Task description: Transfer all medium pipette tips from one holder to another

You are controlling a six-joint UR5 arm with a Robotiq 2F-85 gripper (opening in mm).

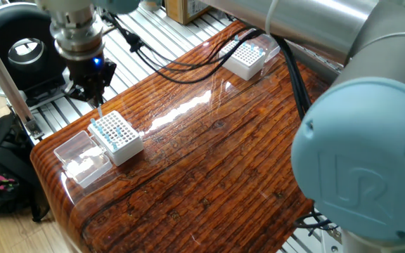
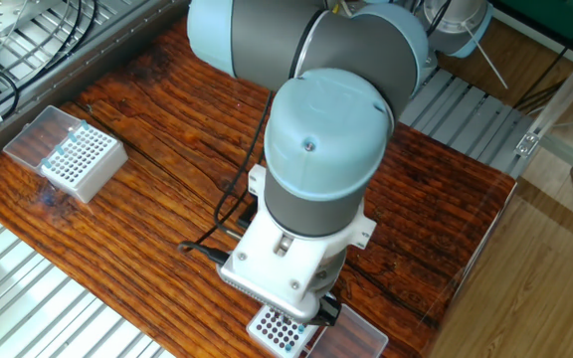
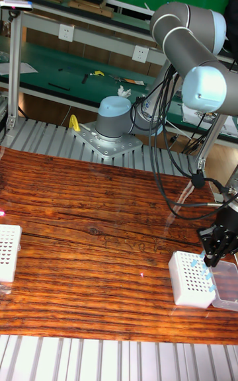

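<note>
The fingers (image 1: 97, 100) pinch a pipette tip (image 1: 100, 113) just above the white box (image 1: 117, 136); a slight misalignment could jam it against the grid.

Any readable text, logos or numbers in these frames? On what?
"UR": embossed logo on the arm's light blue joint cap.
White label on the black round device: too blurred to read.
Nothing else is legible in any view.

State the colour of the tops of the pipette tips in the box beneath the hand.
Light blue tops, clearest in one fixed view.
</note>
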